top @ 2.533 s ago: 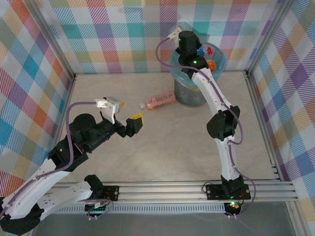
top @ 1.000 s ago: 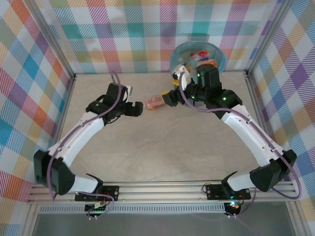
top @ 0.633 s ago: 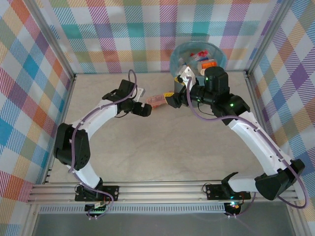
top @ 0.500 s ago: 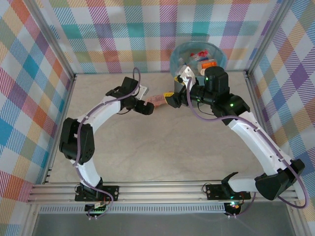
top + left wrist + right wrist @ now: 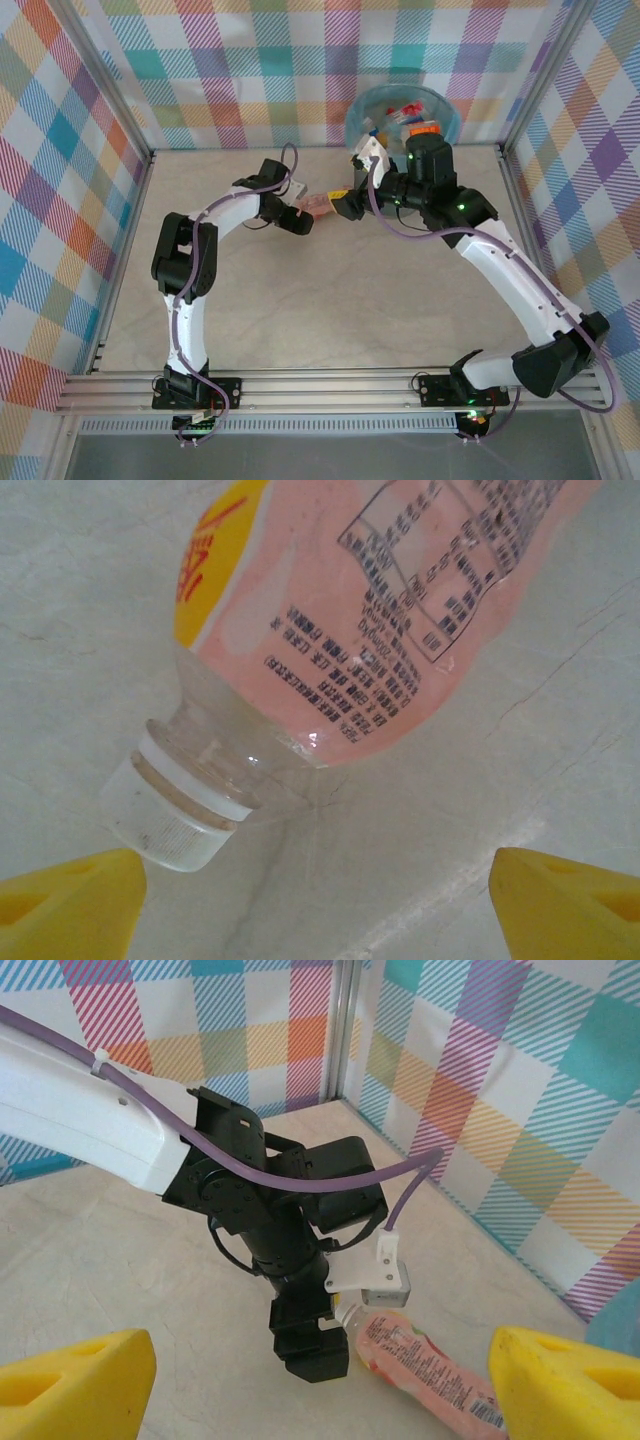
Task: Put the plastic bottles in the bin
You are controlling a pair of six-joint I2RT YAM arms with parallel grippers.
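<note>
A pale marbled table (image 5: pixel 330 300) carries a pink-labelled bottle (image 5: pixel 318 203) on its side and, seemingly, the bin (image 5: pixel 447 112).

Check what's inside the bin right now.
Several bottles with red, blue and orange labels lie in the bin. The right arm covers its near side, so anything there is hidden.

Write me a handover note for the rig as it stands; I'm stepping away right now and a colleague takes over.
The left gripper is open, at the cap end of the pink bottle, not gripping it.
The right gripper is open and empty, facing that bottle from the bin side.
The pink bottle lies on the table close to the bin.
Done: several bottles are in the bin.
Left: grasp the pink bottle and drop it in.
</note>
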